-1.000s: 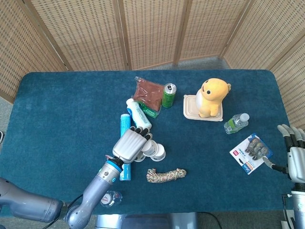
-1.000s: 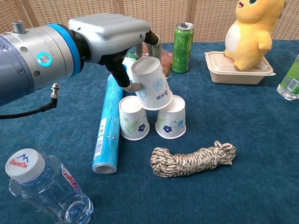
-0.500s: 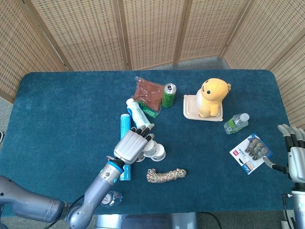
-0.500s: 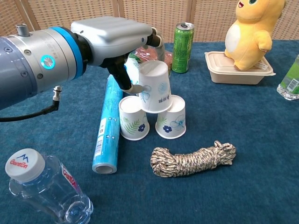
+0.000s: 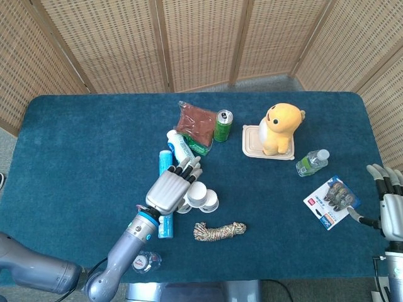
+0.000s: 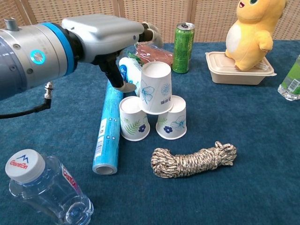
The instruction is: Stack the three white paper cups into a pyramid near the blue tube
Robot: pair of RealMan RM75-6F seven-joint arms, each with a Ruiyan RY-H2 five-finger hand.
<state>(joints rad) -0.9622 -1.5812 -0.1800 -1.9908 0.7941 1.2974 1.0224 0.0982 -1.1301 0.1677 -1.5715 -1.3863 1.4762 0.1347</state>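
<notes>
I'm seeing the long blue tube (image 6: 106, 127) lying just left of the three white paper cups (image 6: 154, 105), pyramid standing. My left hand (image 6: 105, 35) is released, thumb hovering beside the top cup; careless withdrawal risks toppling it. Right hand (image 5: 389, 204) is idling open.

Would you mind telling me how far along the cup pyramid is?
Built: the top cup sits upturned on the two base cups beside the blue tube. The left hand is beside it, fingers off. What's left is withdrawing that hand.
</notes>
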